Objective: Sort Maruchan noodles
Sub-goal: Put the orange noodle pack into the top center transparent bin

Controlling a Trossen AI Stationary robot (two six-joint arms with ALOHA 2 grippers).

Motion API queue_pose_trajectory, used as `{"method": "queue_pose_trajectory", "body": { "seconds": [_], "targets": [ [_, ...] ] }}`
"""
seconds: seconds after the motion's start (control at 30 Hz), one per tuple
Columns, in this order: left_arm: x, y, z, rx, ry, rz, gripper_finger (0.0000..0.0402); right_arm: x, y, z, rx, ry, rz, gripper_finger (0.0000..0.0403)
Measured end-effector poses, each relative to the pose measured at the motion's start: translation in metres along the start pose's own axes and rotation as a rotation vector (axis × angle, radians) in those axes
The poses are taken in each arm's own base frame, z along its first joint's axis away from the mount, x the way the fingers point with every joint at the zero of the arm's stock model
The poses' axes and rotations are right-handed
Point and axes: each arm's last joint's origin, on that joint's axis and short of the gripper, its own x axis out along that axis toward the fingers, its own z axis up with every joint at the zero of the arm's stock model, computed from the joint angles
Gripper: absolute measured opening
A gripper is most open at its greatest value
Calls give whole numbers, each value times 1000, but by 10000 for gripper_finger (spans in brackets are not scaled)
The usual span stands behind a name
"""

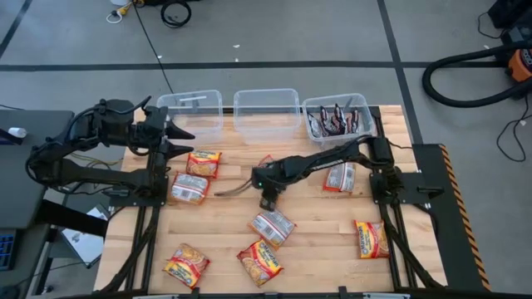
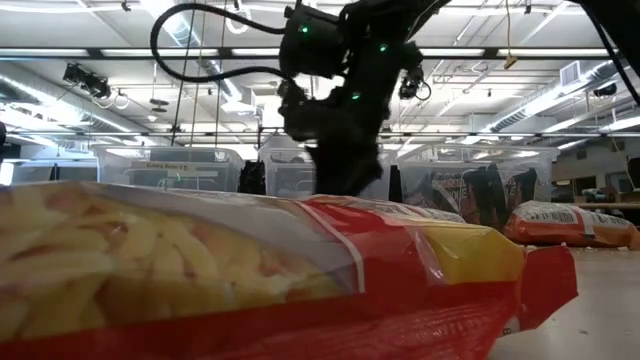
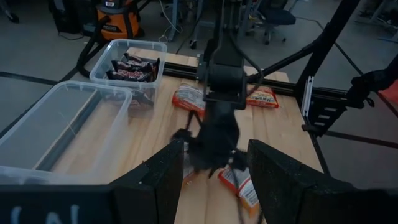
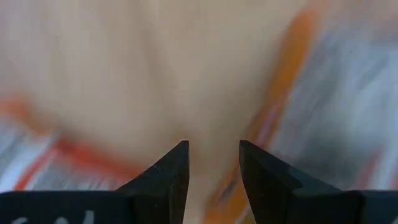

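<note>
Noodle packets lie flat on the wooden table: orange-yellow ones (image 1: 204, 162), (image 1: 260, 259), (image 1: 186, 266), (image 1: 371, 238) and red-and-silver ones (image 1: 189, 188), (image 1: 273, 226), (image 1: 339, 176). Dark packets (image 1: 337, 120) lie in the rightmost bin. My right gripper (image 1: 268, 198) (image 4: 211, 163) reaches to the table's middle and points down, open, over bare wood just above the red-and-silver packet (image 4: 348, 106). It holds nothing. My left gripper (image 1: 184, 138) (image 3: 214, 177) hovers open at the table's far left, near the left bin, also holding nothing. In the low view an orange-yellow packet (image 2: 250, 270) fills the foreground.
Three clear bins stand along the far edge: the left (image 1: 191, 112) and the middle (image 1: 266, 110) show no packets, and the right one (image 1: 366, 112) holds the dark packets. Bare wood shows between the packets in the middle (image 1: 233, 220). A vacuum hose (image 1: 465, 75) lies on the floor beyond.
</note>
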Motion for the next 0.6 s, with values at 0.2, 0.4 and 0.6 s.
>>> {"method": "queue_pose_trajectory", "body": {
  "seconds": [0.2, 0.4, 0.6],
  "targets": [
    [-4, 0, -1, 1, -6, -1, 180, -22, 8, -39, -115, 321, -98, 145],
    [-5, 0, -1, 16, -9, 0, 180, -32, 0, -34, -113, 228, -275, 145],
    [-5, 0, -1, 19, -8, 0, 180, -29, -7, 5, 54, -146, -239, 145]
  ]
}}
